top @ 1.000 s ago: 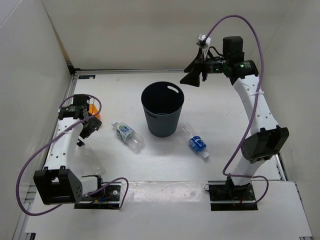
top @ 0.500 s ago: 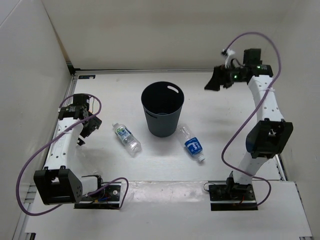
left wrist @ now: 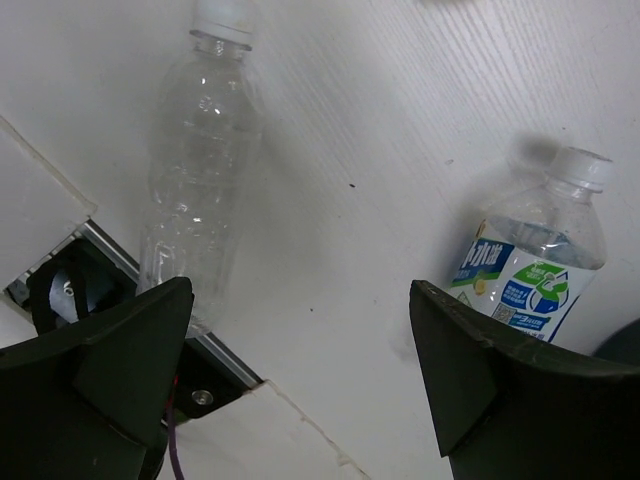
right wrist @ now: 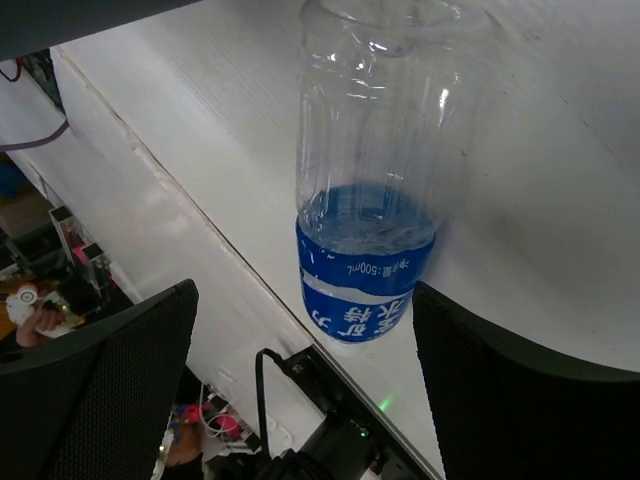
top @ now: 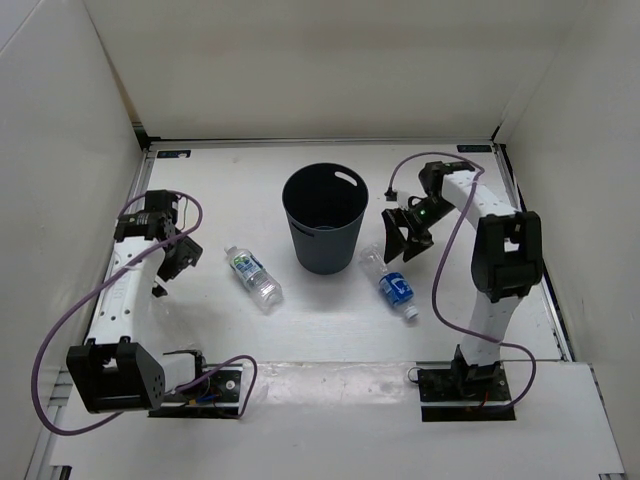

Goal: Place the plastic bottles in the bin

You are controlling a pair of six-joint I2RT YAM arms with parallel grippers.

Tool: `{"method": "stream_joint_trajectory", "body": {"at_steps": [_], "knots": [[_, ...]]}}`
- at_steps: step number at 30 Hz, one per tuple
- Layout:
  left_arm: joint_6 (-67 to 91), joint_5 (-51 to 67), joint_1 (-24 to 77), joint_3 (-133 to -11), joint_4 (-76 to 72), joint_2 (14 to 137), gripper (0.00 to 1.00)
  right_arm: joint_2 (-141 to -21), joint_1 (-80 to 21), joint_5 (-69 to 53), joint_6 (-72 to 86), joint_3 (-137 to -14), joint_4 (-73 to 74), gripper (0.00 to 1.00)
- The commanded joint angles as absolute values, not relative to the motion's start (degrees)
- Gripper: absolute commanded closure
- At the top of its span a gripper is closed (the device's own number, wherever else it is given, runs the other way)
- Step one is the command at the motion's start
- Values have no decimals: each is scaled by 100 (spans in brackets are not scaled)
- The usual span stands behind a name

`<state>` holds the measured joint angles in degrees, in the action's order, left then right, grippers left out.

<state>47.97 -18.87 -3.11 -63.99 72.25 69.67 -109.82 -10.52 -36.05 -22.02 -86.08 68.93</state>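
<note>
The right tool (right wrist: 305, 292) is spread wide and grips nothing. The blue-label bottle (right wrist: 368, 180) lies on the counter (right wrist: 540, 150) just ahead of it, in line with the gap between its 2 fingers, neither touching it. The bin (top: 325, 222) stands near this tool's left. The left tool (left wrist: 298, 290) is released too. The plain clear bottle (left wrist: 203, 150) lies ahead of its left finger, the green-label bottle (left wrist: 535, 265) ahead of its right.

The bin (top: 325, 228) is dark blue-grey, the bottle label (top: 395, 288) blue.
</note>
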Motion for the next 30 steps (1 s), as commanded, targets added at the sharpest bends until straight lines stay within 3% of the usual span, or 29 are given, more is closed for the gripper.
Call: {"method": "stream_joint_trajectory", "body": {"at_steps": [1, 12, 20, 25, 30], "knots": [[4702, -1951, -343, -6609, 7409, 6777, 0, -11311, -1098, -3367, -1996, -8622, 6908, 11], [4395, -1872, -378, -6758, 7383, 6899, 0, -12366, -1757, -2558, -1091, -9773, 7839, 11], [4158, -1846, -439, -6838, 7392, 6978, 0, -12401, -1986, -2487, -967, -9492, 7857, 11], [3973, -1855, -431, -6934, 7427, 7022, 0, -12551, -2144, -2470, -932, -9545, 7936, 15], [3903, -1837, -431, -7040, 7488, 7154, 0, -12647, -2197, -2557, -923, -9483, 7963, 25]]}}
